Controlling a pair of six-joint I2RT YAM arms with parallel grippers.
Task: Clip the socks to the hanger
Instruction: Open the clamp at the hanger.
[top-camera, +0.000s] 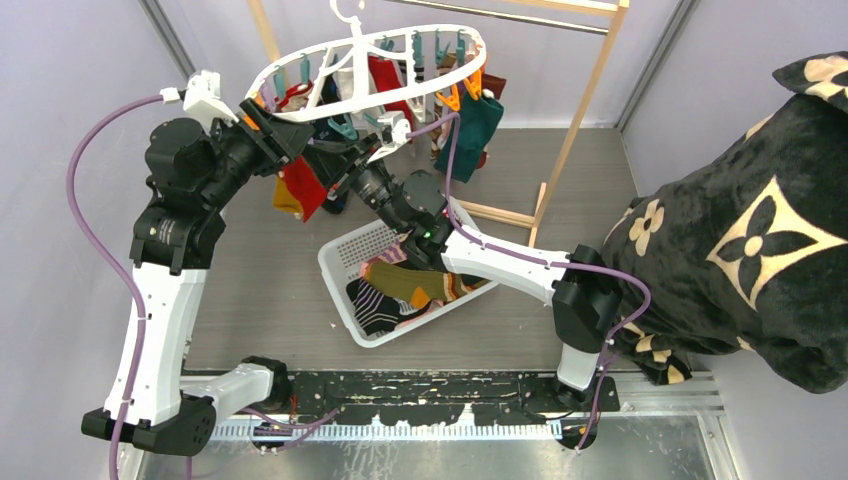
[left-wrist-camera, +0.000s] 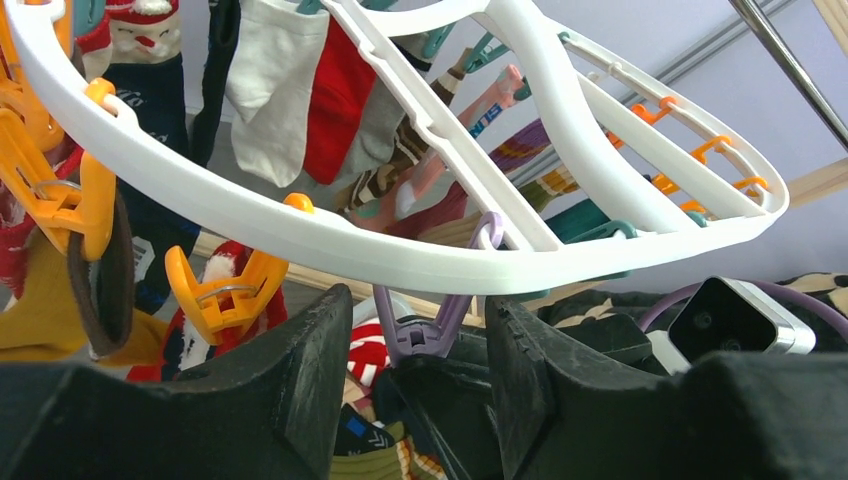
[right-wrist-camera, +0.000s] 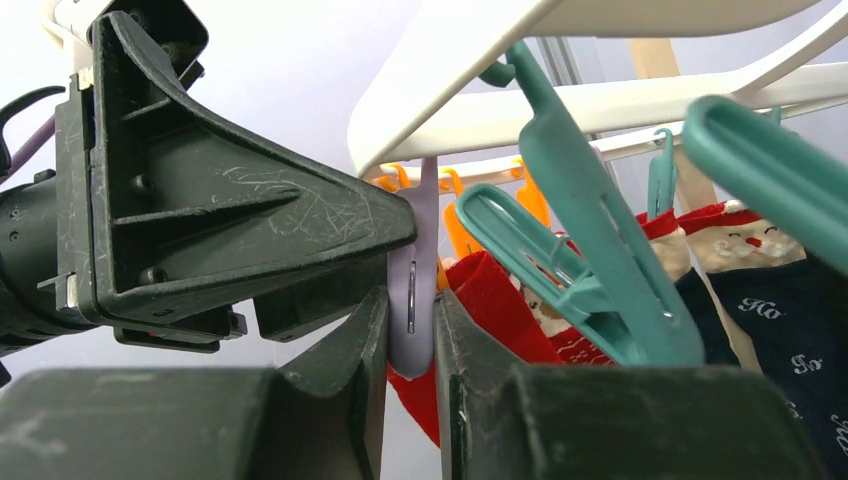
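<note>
Right hand (right-wrist-camera: 412, 300) pinches a purple peg (right-wrist-camera: 413, 262), its lower end hidden; left hand (left-wrist-camera: 418, 305) spread either side of it

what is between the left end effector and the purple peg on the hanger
Nothing visible. The purple peg hangs from the rim of the hanger, right in the gap between the fingers of the open left end effector. The right end effector pinches that same peg.

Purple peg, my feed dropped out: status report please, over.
Right gripper jaws shut on purple peg. Left gripper jaws open, straddling same peg under hanger ring. Peg's bite hidden between jaws. Teal peg crowds close by.
</note>
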